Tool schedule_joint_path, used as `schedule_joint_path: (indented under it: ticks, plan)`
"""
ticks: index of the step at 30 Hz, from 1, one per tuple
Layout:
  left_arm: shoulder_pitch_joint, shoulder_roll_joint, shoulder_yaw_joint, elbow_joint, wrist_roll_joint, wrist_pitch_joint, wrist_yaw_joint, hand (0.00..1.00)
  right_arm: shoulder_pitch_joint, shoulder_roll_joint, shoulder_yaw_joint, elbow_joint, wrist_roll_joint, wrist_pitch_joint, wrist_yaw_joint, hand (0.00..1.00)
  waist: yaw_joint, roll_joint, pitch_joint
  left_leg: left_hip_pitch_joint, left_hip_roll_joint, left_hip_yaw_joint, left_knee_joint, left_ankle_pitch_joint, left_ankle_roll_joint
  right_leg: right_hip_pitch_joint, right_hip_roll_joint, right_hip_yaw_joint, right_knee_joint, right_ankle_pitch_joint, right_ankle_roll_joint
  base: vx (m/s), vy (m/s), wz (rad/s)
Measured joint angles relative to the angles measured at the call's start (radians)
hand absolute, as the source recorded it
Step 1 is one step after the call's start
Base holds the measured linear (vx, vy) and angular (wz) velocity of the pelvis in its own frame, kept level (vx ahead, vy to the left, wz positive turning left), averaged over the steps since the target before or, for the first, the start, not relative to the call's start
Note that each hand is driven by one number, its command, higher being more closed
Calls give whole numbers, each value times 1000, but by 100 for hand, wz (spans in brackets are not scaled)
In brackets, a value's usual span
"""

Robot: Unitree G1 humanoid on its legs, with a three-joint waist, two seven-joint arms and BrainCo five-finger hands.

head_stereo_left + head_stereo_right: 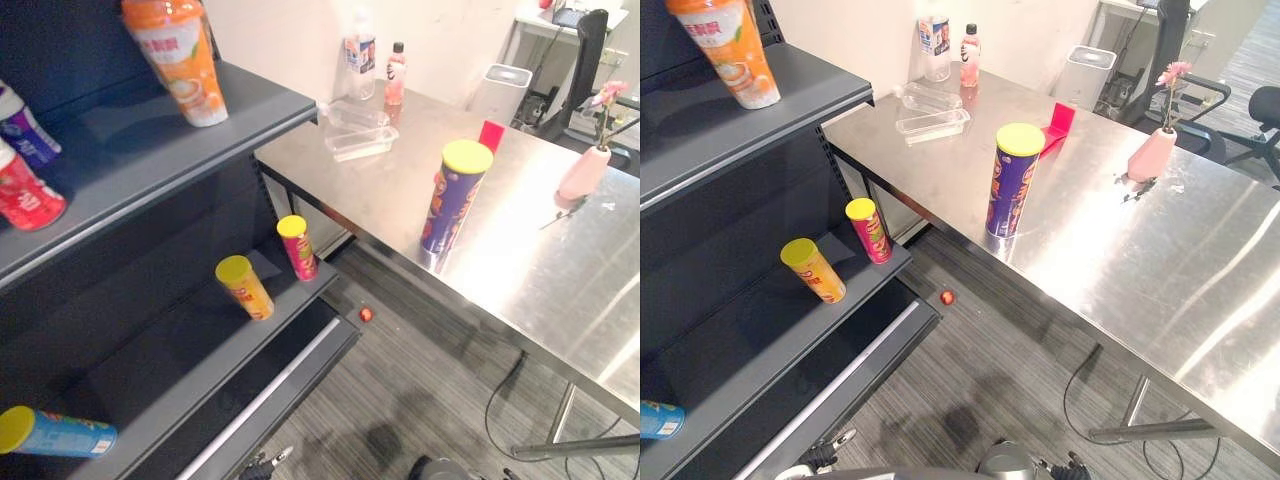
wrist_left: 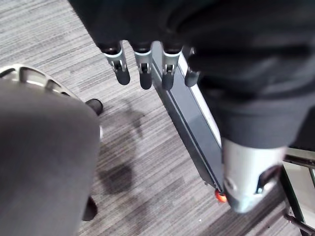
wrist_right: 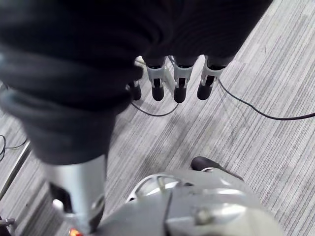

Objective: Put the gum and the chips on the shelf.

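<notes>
My left hand (image 2: 144, 71) hangs over the grey striped carpet floor (image 2: 147, 147) with its fingers straight and loose, holding nothing. My right hand (image 3: 179, 86) hangs the same way, fingers relaxed and empty. The tall purple chips can with a yellow lid (image 1: 452, 200) stands upright on the shiny steel table (image 1: 560, 290), near the table edge that faces the shelf and well apart from both my hands. Behind it on the table sits the small red gum pack (image 1: 491, 135). Farther along the table stands a pink vase with a pink flower (image 1: 584, 172). At the far corner lie two clear plastic trays (image 1: 360, 140), with a clear bottle (image 1: 361, 60) and a pink bottle (image 1: 396, 75) just behind them. To my left is the dark grey metal shelf unit (image 1: 200, 130). An orange cup (image 1: 185, 60) stands on its upper board, and a purple container (image 1: 25, 130) and a red container (image 1: 25, 195) sit farther left on the same board. On the lower board stand a short yellow can with a yellow lid (image 1: 245, 287) and a short red can with a yellow lid (image 1: 298, 246), near each other but apart. A blue can with a yellow lid (image 1: 55, 432) stands upright farther left on that board. A small red ball (image 1: 366, 314) lies on the floor just beside the shelf's base.
</notes>
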Motion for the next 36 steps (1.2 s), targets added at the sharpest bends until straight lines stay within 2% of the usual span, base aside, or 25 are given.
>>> schedule_joint_path:
  ticks: [6, 8, 9, 10, 11, 12, 13, 14, 16, 17, 18, 19, 20, 21, 22, 25, 29, 36]
  plan:
    - [-3, 10, 5, -5, 2, 7, 3, 0, -3, 28, 30, -4, 0, 20, 5, 0, 0, -41, -21, 7, 31, 37, 41, 10, -14, 3, 35, 40, -44, 0, 0, -1, -52, -22]
    - [-6, 9, 9, -5, 4, 8, 2, 0, -3, 29, 41, -4, 0, 22, 7, 0, 0, -44, -22, 2, 60, 36, 135, 10, -14, 4, 32, 64, -50, 0, 0, 22, -52, -38]
    - [-10, 7, 9, -8, 3, 8, 3, 0, -3, 27, 50, -7, 1, 30, 6, 0, 0, -49, -25, -11, 94, 22, 229, 10, -14, 4, 30, 82, -54, -1, -2, 8, -54, -45]
    - [-13, 6, 8, -6, 2, 10, 3, 0, -3, 27, 51, -9, 1, 37, 6, 0, -1, -48, -26, -21, 118, -2, 290, 10, -13, 5, 30, 94, -58, -1, -2, -3, -105, -56]
    - [-20, -1, 11, -8, -2, 10, 2, 0, -2, 24, 55, -13, 3, 47, 5, 0, 1, -49, -27, -62, 172, -83, 436, 15, -1, 6, 34, 130, -62, -4, -6, -13, -56, -73]
    - [-24, -7, 11, -16, -16, 4, 5, 0, -7, 15, 63, -14, 3, 51, 3, 0, 7, -43, -23, -119, 178, -208, 512, -16, 20, 0, 24, 175, -69, -8, -10, -12, -25, -94]
    - [-25, -16, 9, -24, -29, 6, 3, 0, -21, -2, 67, -11, 4, 53, 1, 0, 8, -32, -10, -140, 137, -313, 490, -76, 14, -1, 19, 217, -76, -6, -6, -12, 80, -93]
    - [-25, -24, 9, -24, -31, 6, 3, 0, -30, -11, 67, -1, 8, 58, 0, 0, 8, -22, -4, -148, 109, -374, 467, -104, 12, -2, 16, 245, -77, -6, -7, -8, 103, -107]
    - [-23, -31, 12, -25, -38, 0, 12, 0, -38, -15, 78, 7, 22, 59, 1, 0, 25, -10, -4, -157, -8, -549, 342, -145, 18, -15, 7, 372, -80, -3, -1, -45, 128, -145]
    - [-22, -32, 12, -25, -38, -1, 12, 0, -39, -18, 84, 7, 22, 58, 3, 0, 30, -9, -4, -159, -28, -594, 306, -144, 17, -21, 11, 404, -81, -1, 4, -116, 174, -155]
    - [-21, -34, 11, -25, -39, -1, 12, 0, -39, -28, 98, 6, 21, 57, 6, 0, 31, 5, -8, -163, -51, -687, 221, -134, 7, -34, 36, 458, -85, 2, 22, -100, 189, -153]
    - [-17, -45, 13, -25, -47, 0, 9, 0, -41, -49, 100, 11, 19, 56, 7, 0, 33, 33, -10, -179, -44, -768, 159, -135, 21, -39, 79, 500, -113, 25, 43, -106, 224, -149]
    - [-16, -52, 20, -23, -62, -2, 14, 0, -41, -49, 105, 20, 19, 58, 6, 0, 36, 37, -20, -172, -48, -751, 160, -149, 13, -34, 79, 522, -136, 47, 57, 23, 172, -104]
    - [-18, -50, 17, -25, -65, -1, 22, 0, -27, -43, 108, 21, 20, 55, 5, 0, 23, 32, -36, -177, -61, -734, 146, -153, 10, -29, 76, 523, -154, 62, 69, 118, 150, -57]
    - [-19, -49, 20, -27, -64, -4, 23, 0, -24, -45, 116, 28, 20, 56, 4, 0, 25, 18, -34, -174, -74, -722, 144, -146, 13, -34, 71, 526, -151, 63, 69, 155, 145, -39]
    - [-14, -41, 16, -17, -64, -7, 32, 0, -21, -50, 119, 56, 22, 56, -1, 0, 25, 11, -40, -184, -126, -806, 183, -131, 29, -32, 39, 556, -166, 76, 89, 116, 115, -23]
    - [-24, -32, -14, 16, -59, -22, 32, 0, -33, -47, 104, 77, 52, 54, -22, 0, 27, 27, -52, -185, -130, -817, 176, -131, 29, -25, 40, 552, -198, 88, 91, 61, 19, 1]
    - [-25, -33, -53, 39, -28, -34, 21, 0, -31, -39, 49, 114, 131, 48, -56, 0, 26, 30, -59, -118, -113, -838, 102, -125, 39, 17, 68, 542, -219, 91, 83, -15, -51, 0]
